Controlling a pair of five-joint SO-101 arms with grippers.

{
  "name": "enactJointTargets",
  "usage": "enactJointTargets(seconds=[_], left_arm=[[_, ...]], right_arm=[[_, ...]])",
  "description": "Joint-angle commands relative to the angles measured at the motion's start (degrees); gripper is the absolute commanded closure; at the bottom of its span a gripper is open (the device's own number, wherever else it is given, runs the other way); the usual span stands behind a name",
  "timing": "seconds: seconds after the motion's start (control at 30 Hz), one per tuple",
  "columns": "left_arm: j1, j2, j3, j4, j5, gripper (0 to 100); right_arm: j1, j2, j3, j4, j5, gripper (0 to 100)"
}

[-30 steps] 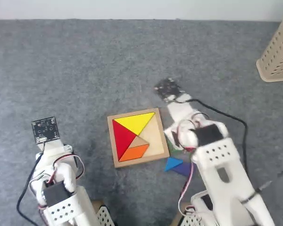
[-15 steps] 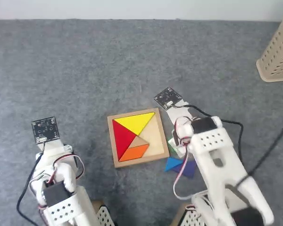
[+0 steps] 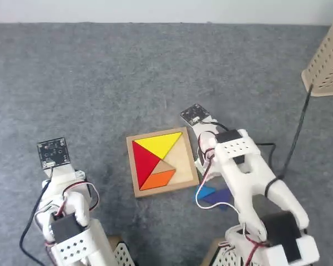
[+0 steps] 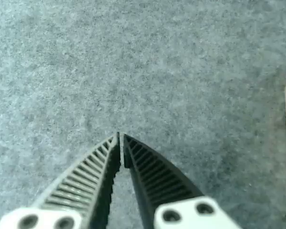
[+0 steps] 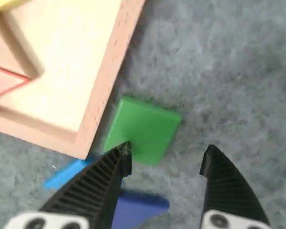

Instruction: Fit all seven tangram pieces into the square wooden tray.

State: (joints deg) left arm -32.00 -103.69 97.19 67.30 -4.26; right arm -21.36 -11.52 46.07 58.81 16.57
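— Well, what is seen to have changed?
— The right arm (image 3: 238, 160) has been drawn back slightly and closer to the tray (image 3: 132, 166). The left arm (image 3: 66, 219), the tray and the pieces have not been shifted.
— And the setting?
— A grey, carpet-like bench (image 3: 100, 83) is seen, with a perforated beige basket (image 3: 327, 61) at its far right and a pale wall strip behind.
— What is laid in the tray?
— A yellow triangle (image 3: 158, 144), a red triangle (image 3: 144, 160) and an orange piece (image 3: 158, 179) are seated. The part nearest the right arm is bare wood.
— What is added by the wrist views?
— The right gripper (image 5: 168, 151) is shown with jaws wide over a green square (image 5: 143, 131), which lies on the bench just beside the tray's outer wall. A blue triangle (image 3: 205, 193) and an indigo piece (image 3: 222, 197) are found close by. From above, the square is largely covered by the arm. The left gripper (image 4: 120, 138) is shown with jaws all but closed over bare carpet.
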Motion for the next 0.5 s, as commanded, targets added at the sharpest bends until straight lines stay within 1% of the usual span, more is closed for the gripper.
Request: enactJointTargets(seconds=[0.0, 0.07, 0.17, 0.23, 0.3, 0.47], left_arm=[[0.18, -0.44, -0.57, 0.35, 0.79, 99], [0.18, -0.44, -0.57, 0.35, 0.79, 99], [0.18, -0.44, -0.57, 0.35, 0.79, 99], [0.18, -0.44, -0.57, 0.35, 0.79, 99], [0.18, -0.44, -0.57, 0.35, 0.79, 99], [0.18, -0.44, -0.57, 0.35, 0.79, 99]], right_arm=[[0.13, -0.48, -3.25, -1.1, -0.88, 74.9], [-1.71, -0.48, -3.25, -0.04, -1.76, 74.9], [-6.73, -0.48, -3.25, 0.66, -3.78, 74.6], [-8.04, 0.13, -3.34, 0.48, -4.13, 74.7], [-7.16, 0.13, -3.34, 0.66, -4.75, 74.8], [-1.19, 0.22, -3.08, -0.31, -5.27, 74.9]])
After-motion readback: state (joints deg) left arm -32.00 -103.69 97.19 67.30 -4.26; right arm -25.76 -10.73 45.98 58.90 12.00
